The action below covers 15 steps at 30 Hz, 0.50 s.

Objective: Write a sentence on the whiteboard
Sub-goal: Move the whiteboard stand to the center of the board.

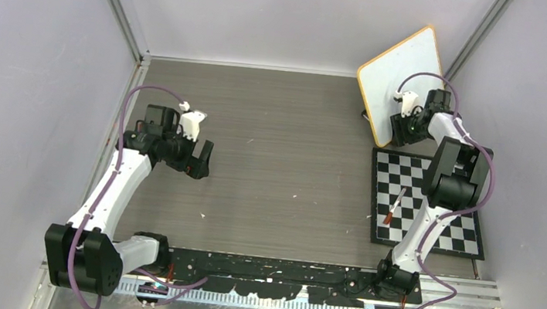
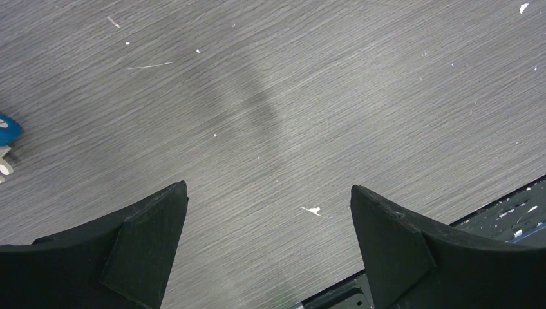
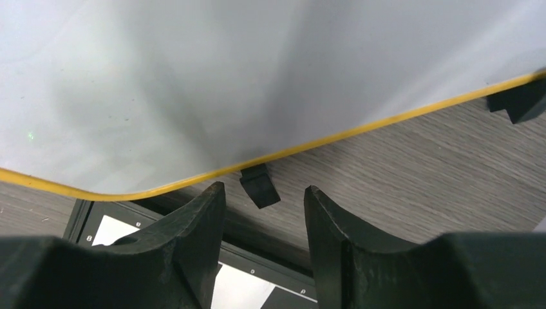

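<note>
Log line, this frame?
whiteboard: blank | right claw: open, at its lower rim | left claw: open | marker: on checkered mat

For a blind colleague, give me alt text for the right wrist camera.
A blank whiteboard with a yellow rim fills the upper frame. Below, the right gripper, jaws apart and empty, hangs over a grey table and a checkered mat.

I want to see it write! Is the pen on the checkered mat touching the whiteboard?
Apart. The top view shows the pen lying flat on the checkered mat, with several mat squares between it and the whiteboard.
</note>
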### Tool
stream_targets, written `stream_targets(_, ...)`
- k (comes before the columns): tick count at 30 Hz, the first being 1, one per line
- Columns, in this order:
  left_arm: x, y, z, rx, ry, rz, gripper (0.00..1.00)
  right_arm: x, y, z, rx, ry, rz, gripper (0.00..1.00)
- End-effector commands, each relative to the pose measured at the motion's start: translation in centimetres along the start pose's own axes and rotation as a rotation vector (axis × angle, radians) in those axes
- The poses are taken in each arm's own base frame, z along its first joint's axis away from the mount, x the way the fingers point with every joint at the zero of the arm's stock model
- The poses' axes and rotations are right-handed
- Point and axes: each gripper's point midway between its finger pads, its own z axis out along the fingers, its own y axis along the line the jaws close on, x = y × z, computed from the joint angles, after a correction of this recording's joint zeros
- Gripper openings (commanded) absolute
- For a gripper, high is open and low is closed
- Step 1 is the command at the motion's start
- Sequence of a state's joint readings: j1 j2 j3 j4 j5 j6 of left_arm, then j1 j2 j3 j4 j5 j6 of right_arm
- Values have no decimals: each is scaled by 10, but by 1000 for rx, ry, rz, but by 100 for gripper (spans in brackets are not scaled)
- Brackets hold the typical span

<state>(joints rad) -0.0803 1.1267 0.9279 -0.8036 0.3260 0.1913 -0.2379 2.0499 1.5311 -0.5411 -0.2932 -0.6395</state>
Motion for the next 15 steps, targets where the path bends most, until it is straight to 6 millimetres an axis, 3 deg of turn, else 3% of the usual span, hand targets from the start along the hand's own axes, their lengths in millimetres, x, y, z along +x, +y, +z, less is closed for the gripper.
stream_targets(1,-10,-1,-4,7,-54,34,100,-29,-13,-1,18,-92,-64,51)
stream_targets(9,-10,-3,-2,19,-47,37,100,-38,5,-2,-84,-146,-93,35)
stream_targets(13,-10,-3,-2,24,-47,34,100,-40,12,-3,-136,-132,-83,20)
stream_targets(15,-10,-3,-3,22,-48,34,100,-41,14,-1,-140,-126,-86,6)
